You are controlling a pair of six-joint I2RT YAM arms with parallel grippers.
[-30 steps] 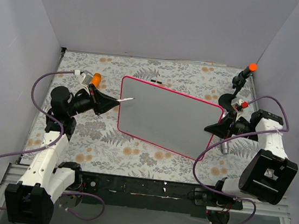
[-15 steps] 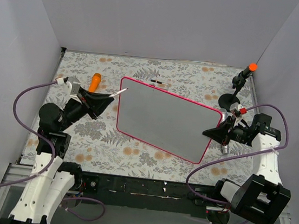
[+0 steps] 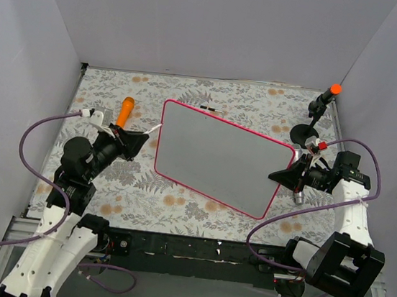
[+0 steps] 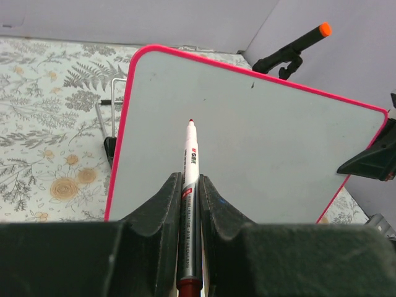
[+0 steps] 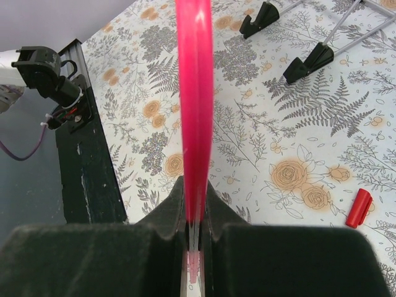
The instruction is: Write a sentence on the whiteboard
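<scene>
No sentence had been written: the whiteboard (image 3: 219,158), tilted mid-counter (image 3: 191,93), was blank. Its right edge was clamped in the right jaws. An uncapped red marker (image 4: 190,164) was gripped in the left jaws, tip aimed at the board's left part. All the writing was judged left to do.

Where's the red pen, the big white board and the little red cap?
Slim white marker pen with red tip (image 4: 190,158): left wrist view, on its white barrel.
Large glossy white board with pink-red frame (image 3: 219,158): top view, middle of its blank face.
Small red plastic cap (image 5: 359,208): right wrist view, on its middle.
</scene>
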